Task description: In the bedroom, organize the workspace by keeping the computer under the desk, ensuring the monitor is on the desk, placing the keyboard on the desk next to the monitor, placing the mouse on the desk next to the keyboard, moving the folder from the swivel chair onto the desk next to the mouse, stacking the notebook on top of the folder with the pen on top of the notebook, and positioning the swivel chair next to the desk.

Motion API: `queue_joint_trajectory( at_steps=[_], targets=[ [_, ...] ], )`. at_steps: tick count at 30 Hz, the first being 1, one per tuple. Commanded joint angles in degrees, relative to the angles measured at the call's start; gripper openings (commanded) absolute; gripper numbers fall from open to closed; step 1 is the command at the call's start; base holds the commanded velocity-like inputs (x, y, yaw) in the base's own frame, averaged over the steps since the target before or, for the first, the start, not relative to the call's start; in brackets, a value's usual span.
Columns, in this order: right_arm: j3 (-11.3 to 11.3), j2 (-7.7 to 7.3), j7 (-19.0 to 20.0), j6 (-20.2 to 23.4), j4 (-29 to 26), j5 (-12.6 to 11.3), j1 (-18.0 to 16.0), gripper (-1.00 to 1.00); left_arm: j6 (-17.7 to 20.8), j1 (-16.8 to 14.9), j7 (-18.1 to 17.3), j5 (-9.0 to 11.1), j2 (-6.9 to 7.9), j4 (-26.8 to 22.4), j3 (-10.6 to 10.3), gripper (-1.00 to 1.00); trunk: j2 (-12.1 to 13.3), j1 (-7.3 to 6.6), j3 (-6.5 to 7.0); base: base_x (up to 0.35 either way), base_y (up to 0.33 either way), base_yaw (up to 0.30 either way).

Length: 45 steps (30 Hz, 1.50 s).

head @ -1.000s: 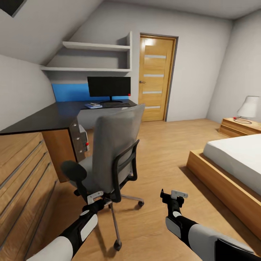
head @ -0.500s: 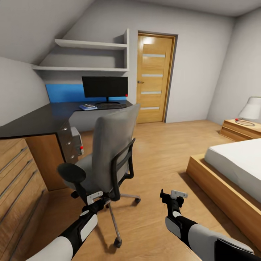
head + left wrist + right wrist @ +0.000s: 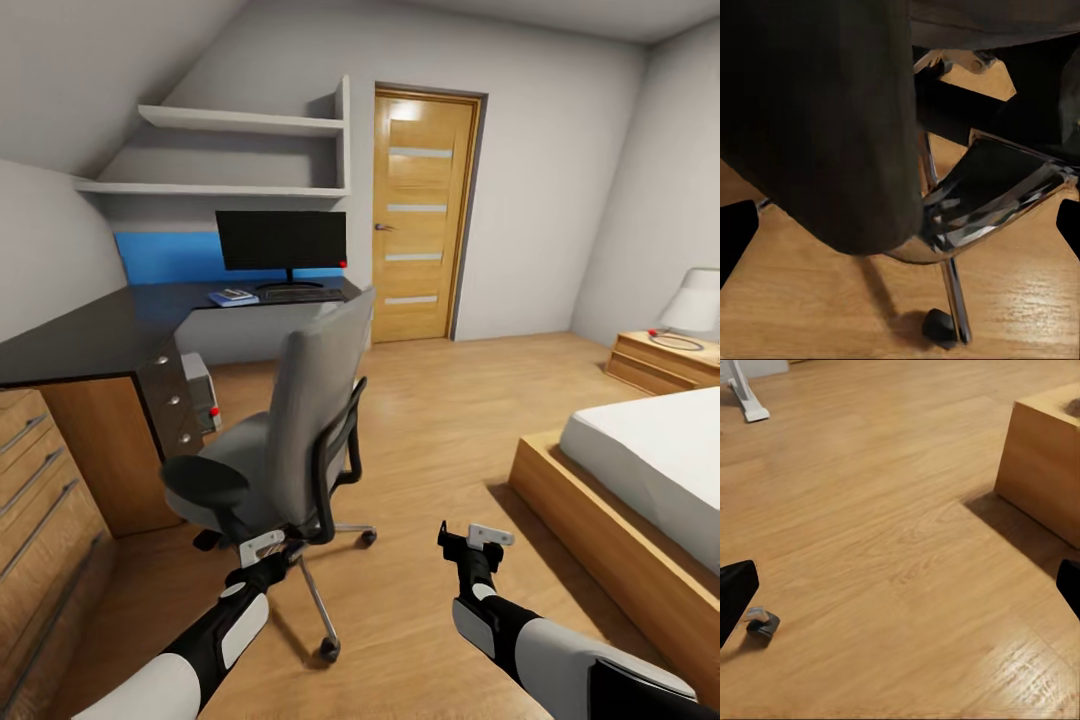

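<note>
Both jaws apart; one swivel chair (image 3: pixel 290 430).

The glossy black L-shaped table (image 3: pixel 120 325) runs from the left edge of the head view back to the far wall at centre left. At its far end stand the monitor (image 3: pixel 281 241) on its ring base, the keyboard (image 3: pixel 302 295) just in front of it, and the blue folder (image 3: pixel 232 298) to the keyboard's left with a small dark item on top, too small to make out. On the wooden floor (image 3: pixel 440 430), under the table, sits the computer (image 3: pixel 200 390). The swivel chair (image 3: pixel 290 420) stands on the floor at centre, near the table's drawer unit (image 3: pixel 165 400). The bed's wooden base (image 3: pixel 600 530) rests on the floor at lower right.
</note>
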Motion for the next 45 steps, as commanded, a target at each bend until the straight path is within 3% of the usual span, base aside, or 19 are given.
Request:
queue_joint_trajectory(
  at_steps=[1,45],
  targets=[
    [0.5,0.27,-0.4,-0.2,0.0,-0.3,0.0,1.0,-0.2,0.0,0.4,0.6,0.06,0.0,-0.5,1.0,0.0,-0.04,-0.05,-0.169,-0.002,0.074],
    [0.5,0.8,-0.4,-0.1,0.1,-0.3,0.0,1.0,-0.4,0.0,0.4,0.7,1.2,1.2,-0.6,1.0,0.0,-0.04,-0.05,-0.026,0.0,0.162]
  ],
)
